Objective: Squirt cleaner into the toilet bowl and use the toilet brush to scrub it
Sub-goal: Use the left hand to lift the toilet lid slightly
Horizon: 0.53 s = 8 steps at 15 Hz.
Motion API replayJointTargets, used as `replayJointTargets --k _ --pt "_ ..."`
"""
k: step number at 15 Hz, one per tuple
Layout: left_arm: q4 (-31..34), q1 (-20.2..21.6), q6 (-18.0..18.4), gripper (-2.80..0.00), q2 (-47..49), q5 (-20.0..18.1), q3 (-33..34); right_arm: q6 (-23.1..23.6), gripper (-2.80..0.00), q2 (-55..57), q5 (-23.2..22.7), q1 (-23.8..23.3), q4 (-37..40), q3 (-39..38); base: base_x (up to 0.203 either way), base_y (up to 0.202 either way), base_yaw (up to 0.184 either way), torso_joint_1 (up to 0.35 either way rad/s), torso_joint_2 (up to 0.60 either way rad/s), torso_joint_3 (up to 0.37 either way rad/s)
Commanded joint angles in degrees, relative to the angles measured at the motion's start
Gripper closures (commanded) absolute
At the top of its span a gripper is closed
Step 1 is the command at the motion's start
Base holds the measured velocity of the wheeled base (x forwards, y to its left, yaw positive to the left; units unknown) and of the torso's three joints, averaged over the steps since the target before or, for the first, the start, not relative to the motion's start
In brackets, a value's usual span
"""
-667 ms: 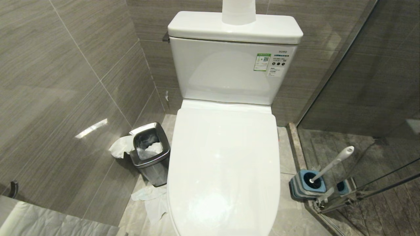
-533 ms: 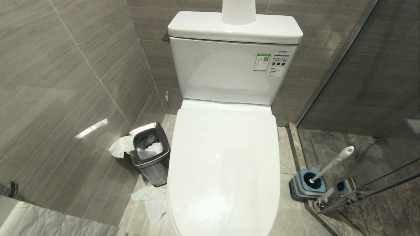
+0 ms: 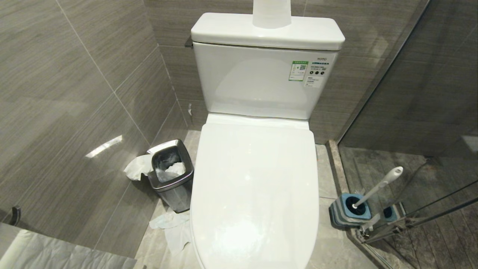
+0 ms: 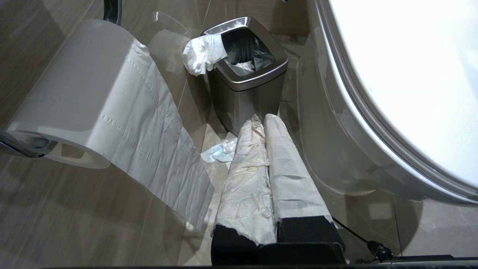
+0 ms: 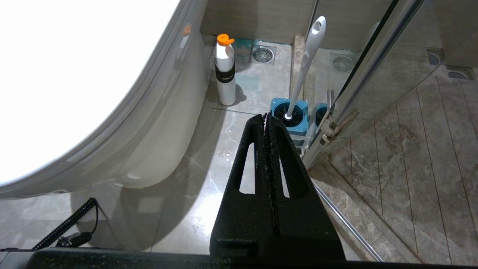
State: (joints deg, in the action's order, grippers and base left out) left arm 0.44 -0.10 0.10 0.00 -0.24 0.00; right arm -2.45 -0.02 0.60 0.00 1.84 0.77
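Observation:
The toilet bowl (image 3: 255, 186) fills the middle of the head view with its white lid down, hiding the basin. To its right, the toilet brush (image 3: 379, 185) leans in a blue-and-grey holder (image 3: 343, 215) beside the glass door. Neither gripper shows in the head view. My left gripper (image 4: 261, 117), its fingers wrapped in white tissue, is shut and empty low beside the toilet's outer wall (image 4: 336, 130). My right gripper (image 5: 266, 116) is shut and empty, just short of the holder (image 5: 295, 123) and brush handle (image 5: 304, 63). A white cleaner bottle (image 5: 226, 71) with an orange cap stands by the toilet's base.
A steel bin (image 3: 171, 175) stuffed with tissue stands left of the toilet, with crumpled paper (image 3: 173, 228) on the floor. A toilet paper roll (image 4: 86, 93) hangs on the left wall. A glass shower door (image 3: 410, 112) closes off the right. A white cylinder (image 3: 272, 13) sits on the tank.

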Motion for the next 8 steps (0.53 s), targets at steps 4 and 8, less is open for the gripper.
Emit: replayJointTargets --k 4,8 --pt "0.0 0.01 -0.01 0.0 0.0 -0.02 0.09 -0.01 0.0 0.02 0.02 0.0 0.0 0.02 0.0 0.0 0.0 0.0 0.0 0.0" --pt "0.0 0.01 -0.01 0.0 0.09 -0.02 0.09 -0.01 0.0 0.02 0.02 0.0 0.0 0.02 0.0 0.0 0.0 0.0 0.0 0.0"
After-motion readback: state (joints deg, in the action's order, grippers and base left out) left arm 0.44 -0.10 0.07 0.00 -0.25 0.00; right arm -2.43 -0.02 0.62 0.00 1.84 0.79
